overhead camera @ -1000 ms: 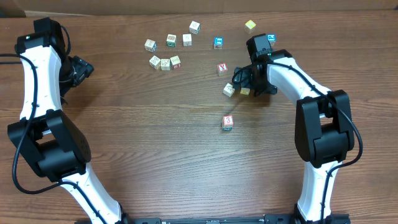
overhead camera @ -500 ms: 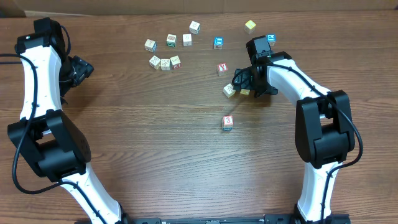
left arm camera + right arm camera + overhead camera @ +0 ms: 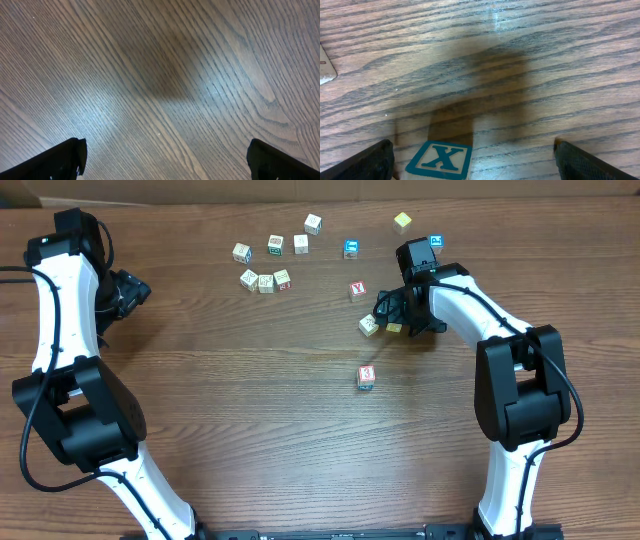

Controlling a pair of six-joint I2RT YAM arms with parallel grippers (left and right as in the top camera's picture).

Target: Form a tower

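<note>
now left gripper (image 3: 165, 160), right gripper (image 3: 480, 162) both gape empty; x cube (image 3: 440, 160) off-centre in right gap, so closing may skew it.

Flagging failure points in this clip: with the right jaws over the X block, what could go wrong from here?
1. The X block sits off-centre between the open jaws of the right gripper, close to one side; closing may shove or twist it instead of gripping squarely.
2. A cream block lies right beside the gripper in the overhead view; descending jaws could knock it.
</note>
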